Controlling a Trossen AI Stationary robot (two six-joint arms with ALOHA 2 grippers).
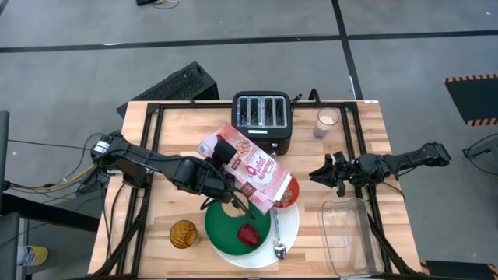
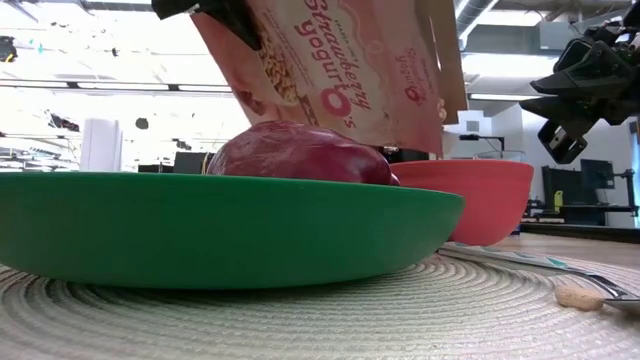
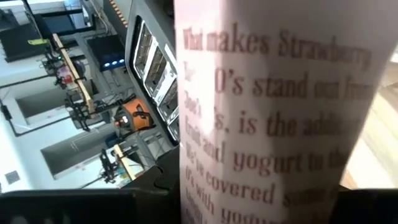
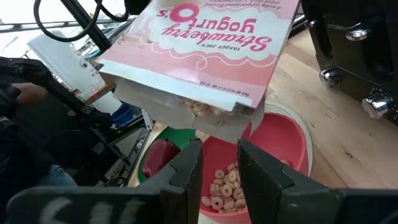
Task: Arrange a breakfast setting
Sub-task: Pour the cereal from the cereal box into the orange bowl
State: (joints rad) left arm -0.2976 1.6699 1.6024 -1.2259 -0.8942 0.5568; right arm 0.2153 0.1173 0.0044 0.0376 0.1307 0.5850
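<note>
My left gripper (image 1: pixel 224 159) is shut on the pinkish cereal box (image 1: pixel 250 169), which is tipped with its open end (image 4: pixel 205 106) down over the red-orange bowl (image 1: pixel 289 194). Cereal rings (image 4: pixel 221 186) lie in the bowl. The green plate (image 1: pixel 229 225) sits on the white plate (image 1: pixel 289 227) and carries the red fruit (image 1: pixel 248 234). The blue-handled spoon (image 1: pixel 278 241) lies on the white plate's right part. My right gripper (image 1: pixel 320 176) hovers open and empty just right of the bowl. A bagel half shows on the green plate. My left gripper pinches the cereal box between its two fingers, toward the box's closed upper end; one finger (image 1: pixel 226 152) lies across the printed front face. The left wrist view looks along a text-covered panel (image 3: pixel 261 186) between the fingers. The box is lifted clear and slants down to the right.
A black toaster (image 1: pixel 263 117) stands at the far middle, with a glass of milk (image 1: pixel 327 122) to its right. An amber glass (image 1: pixel 184 233) stands left of the green plate. A clear container (image 1: pixel 346 233) lies at the near right.
</note>
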